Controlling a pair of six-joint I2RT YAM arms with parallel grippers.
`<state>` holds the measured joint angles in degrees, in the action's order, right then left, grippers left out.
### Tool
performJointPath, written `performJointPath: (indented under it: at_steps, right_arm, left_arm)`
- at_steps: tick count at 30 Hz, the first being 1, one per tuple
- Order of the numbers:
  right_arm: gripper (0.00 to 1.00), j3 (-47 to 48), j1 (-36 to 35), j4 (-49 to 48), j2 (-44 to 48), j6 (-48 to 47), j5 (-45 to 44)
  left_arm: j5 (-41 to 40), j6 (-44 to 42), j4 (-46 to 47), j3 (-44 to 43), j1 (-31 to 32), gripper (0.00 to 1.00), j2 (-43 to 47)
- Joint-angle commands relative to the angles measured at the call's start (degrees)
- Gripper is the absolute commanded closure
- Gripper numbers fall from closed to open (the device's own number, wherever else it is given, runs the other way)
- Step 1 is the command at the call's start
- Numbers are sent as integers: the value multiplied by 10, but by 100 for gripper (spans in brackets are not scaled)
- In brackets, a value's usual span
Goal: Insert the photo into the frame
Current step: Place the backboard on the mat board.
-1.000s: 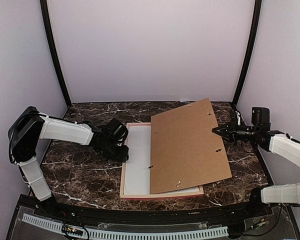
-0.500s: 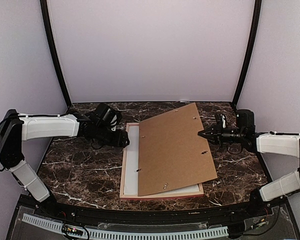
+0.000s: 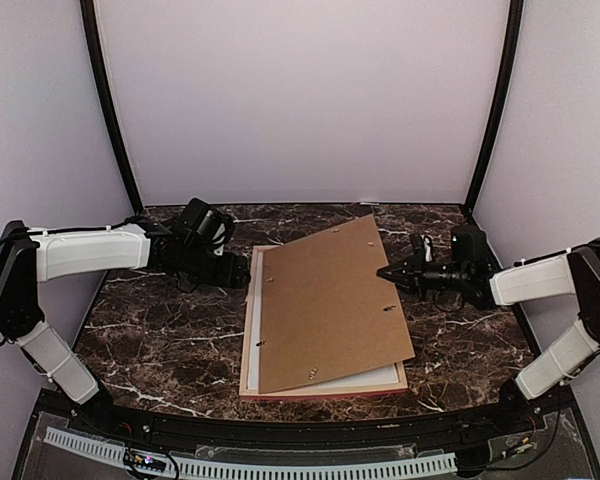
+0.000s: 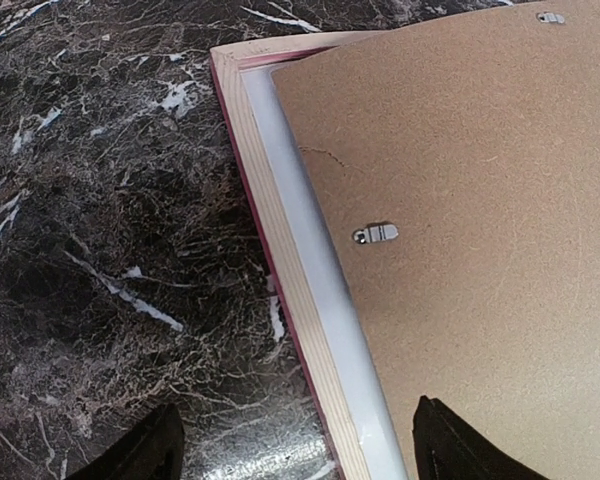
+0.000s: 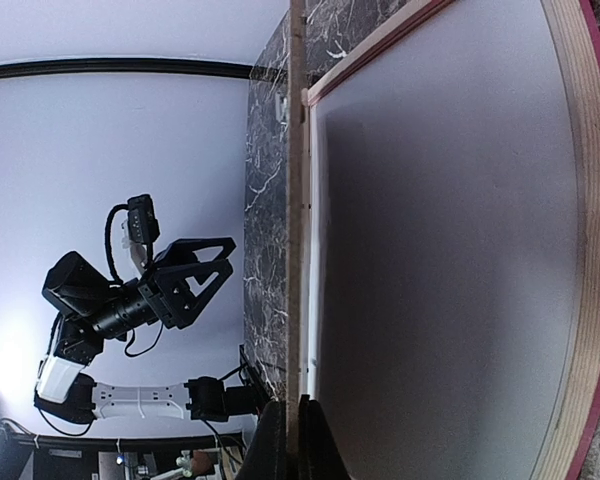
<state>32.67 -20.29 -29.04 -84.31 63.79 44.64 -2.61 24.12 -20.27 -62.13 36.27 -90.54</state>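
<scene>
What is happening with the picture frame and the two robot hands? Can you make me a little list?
Frame: flat on the marble table, back up
Inside it: white sheet
Backing board: brown, slanted over the frame, right edge raised
Right gripper: shut on the board's right edge
Left gripper: open, over the frame's left edge, holding nothing

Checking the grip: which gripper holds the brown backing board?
The right gripper, shut on the backing board at its right edge; the left gripper stands open over the frame, holding nothing.
</scene>
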Motion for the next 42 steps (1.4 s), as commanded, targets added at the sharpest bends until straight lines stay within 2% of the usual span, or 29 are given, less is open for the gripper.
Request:
performJointPath:
  at_steps: [1,11,42]
  right_arm:
    - [100,9,-9,-107,-7,28,0]
    - [100,10,-22,-162,-46,53,-7]
    - [100,-8,-32,-184,-93,31,-28]
  left_arm:
    - [-2,-7,-14,0,-1,18,14]
    - [-6,-9,-18,5,-1,18,16]
    - [6,-2,-14,25,-2,18,16]
